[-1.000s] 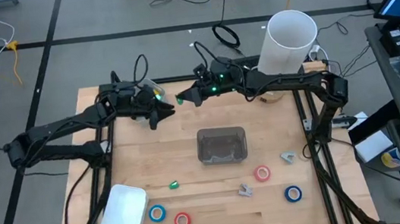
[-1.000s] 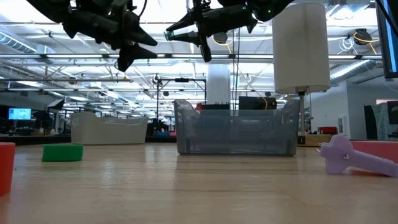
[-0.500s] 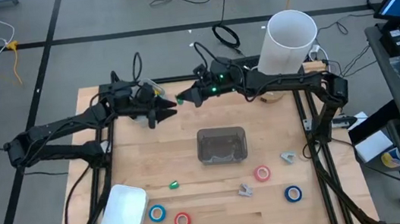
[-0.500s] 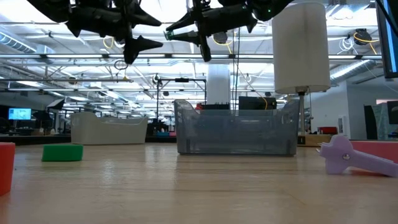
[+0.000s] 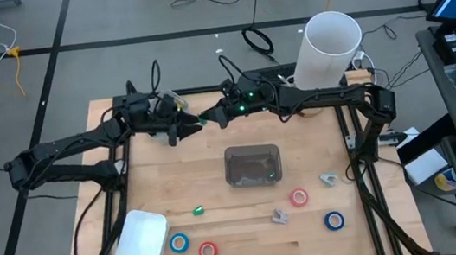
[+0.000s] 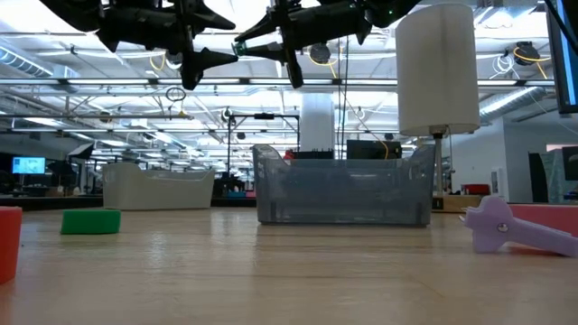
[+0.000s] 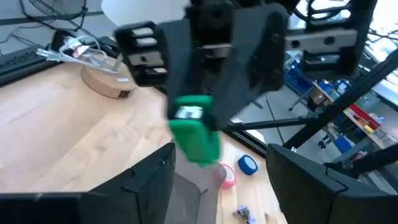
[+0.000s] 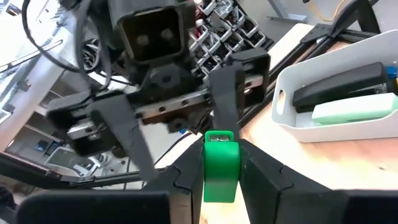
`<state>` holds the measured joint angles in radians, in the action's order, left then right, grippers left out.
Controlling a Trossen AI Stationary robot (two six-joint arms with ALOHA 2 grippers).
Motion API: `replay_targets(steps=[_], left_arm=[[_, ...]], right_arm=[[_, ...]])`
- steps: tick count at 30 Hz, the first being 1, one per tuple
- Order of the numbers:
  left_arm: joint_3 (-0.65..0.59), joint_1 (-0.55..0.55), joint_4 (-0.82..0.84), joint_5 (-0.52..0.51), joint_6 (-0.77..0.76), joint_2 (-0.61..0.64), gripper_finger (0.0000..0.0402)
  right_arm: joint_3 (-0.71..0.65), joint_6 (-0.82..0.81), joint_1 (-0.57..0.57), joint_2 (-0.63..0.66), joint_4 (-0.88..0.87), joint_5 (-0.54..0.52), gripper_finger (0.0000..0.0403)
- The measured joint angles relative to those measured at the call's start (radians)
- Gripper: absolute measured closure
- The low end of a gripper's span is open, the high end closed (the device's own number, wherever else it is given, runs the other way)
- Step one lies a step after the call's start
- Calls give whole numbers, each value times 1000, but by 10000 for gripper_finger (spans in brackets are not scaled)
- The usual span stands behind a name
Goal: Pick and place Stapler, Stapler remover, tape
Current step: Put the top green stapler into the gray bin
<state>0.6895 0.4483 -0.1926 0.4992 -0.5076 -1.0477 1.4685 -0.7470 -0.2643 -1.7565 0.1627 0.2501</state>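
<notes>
Your right gripper (image 5: 207, 117) is clamping a green stapler (image 8: 221, 163) at the table's 12 o'clock; your left gripper (image 5: 194, 125) is facing it, jaws spread wide.

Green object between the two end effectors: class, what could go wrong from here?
1. The right end effector grips the small green object high above the table, and the left end effector is open around it. If the right lets go before the left closes, the object probably falls to the wood, outside the clear bin.
2. The end effectors are nose to nose; any further advance might knock their fingers together.
</notes>
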Motion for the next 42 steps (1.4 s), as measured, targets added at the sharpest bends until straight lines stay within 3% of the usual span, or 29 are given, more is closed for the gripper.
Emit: replay_targets(steps=[21, 26, 35, 42], left_arm=[[-1, -37, -70, -11, -49, -44, 155], [0, -37, -79, -10, -49, -47, 199], [0, -28, -114, 32, -58, -47, 326], [0, -27, -109, 43, -45, -47, 331]], right_arm=[[0, -26, 35, 0, 47, -18, 331], [0, -26, 40, 0, 46, -18, 332], [2, -15, 40, 0, 50, -15, 332], [2, -1, 41, 0, 50, -13, 314]])
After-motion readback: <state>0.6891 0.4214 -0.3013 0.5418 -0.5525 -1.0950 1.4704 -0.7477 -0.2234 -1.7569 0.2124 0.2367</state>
